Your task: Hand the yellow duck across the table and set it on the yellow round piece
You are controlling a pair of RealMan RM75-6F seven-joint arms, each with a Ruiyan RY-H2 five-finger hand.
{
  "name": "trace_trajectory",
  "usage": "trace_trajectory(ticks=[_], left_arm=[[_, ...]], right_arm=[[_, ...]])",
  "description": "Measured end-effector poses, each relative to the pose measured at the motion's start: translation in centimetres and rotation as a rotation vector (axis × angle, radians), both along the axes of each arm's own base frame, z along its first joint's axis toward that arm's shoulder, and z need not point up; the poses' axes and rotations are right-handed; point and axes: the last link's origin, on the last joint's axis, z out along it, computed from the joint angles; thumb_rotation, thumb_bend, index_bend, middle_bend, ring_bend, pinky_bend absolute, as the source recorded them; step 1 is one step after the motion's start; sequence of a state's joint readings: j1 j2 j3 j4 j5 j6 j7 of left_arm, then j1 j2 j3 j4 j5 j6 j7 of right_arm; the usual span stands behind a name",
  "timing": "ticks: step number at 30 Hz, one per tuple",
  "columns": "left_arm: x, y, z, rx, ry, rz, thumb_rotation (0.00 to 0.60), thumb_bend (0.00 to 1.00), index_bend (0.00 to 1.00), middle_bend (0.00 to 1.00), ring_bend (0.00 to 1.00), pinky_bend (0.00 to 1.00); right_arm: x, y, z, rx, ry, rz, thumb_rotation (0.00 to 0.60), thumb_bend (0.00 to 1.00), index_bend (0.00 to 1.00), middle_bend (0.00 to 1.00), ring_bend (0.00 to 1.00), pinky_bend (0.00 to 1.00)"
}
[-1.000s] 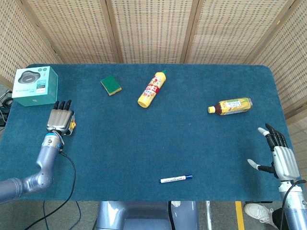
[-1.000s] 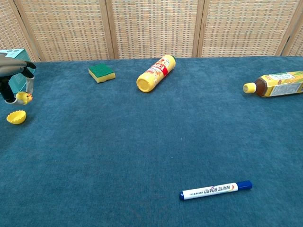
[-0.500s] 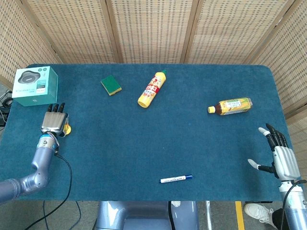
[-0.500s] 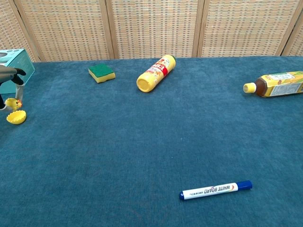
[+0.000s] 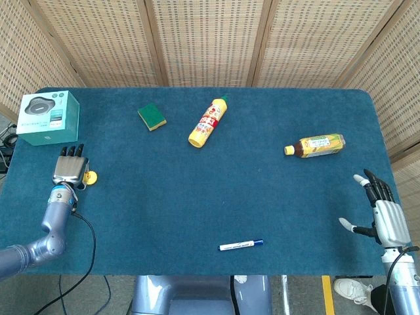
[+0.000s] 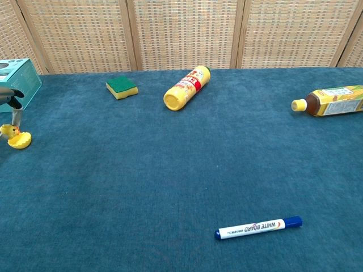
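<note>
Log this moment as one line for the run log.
left hand: holds yellow duck just left of yellow round piece | right hand: open, idle at table edge | release: not yet

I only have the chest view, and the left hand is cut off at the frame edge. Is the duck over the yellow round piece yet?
Observer: The head view shows the whole left hand beside the yellow round piece; the yellow duck itself is hidden there under the hand.
Operator: Where is the right hand? I can't see it at all.
Observer: The right hand is at the table's right edge, fingers spread, holding nothing.
Operator: Anything close to the left hand that I could knock?
Observer: A teal box sits just beyond the left hand's fingertips, with a gap between them.
</note>
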State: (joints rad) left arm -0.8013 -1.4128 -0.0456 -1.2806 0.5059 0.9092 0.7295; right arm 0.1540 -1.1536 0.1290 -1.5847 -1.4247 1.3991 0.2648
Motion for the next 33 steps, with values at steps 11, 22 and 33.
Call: trace_trajectory(ticks=[11, 22, 33], left_arm=[[0.2, 0.5, -0.6, 0.004, 0.021, -0.007, 0.6, 0.32, 0.37, 0.0, 0.0, 0.0], [0.6, 0.4, -1.0, -0.024, 0.031, -0.003, 0.6, 0.31, 0.22, 0.0, 0.0, 0.0], [3.1, 0.5, 0.9, 0.046, -0.099, -0.055, 0.6, 0.3, 0.0, 0.0, 0.0, 0.0]], right_arm=[[-0.1, -0.1, 0.1, -0.003, -0.001, -0.005, 0.6, 0.09, 0.12, 0.0, 0.0, 0.0], [-0.2, -0.1, 0.3, -0.016, -0.01, -0.007, 0.6, 0.09, 0.12, 0.0, 0.0, 0.0], [-0.2, -0.1, 0.1, -0.009, -0.005, -0.003, 0.6, 0.09, 0.12, 0.0, 0.0, 0.0]])
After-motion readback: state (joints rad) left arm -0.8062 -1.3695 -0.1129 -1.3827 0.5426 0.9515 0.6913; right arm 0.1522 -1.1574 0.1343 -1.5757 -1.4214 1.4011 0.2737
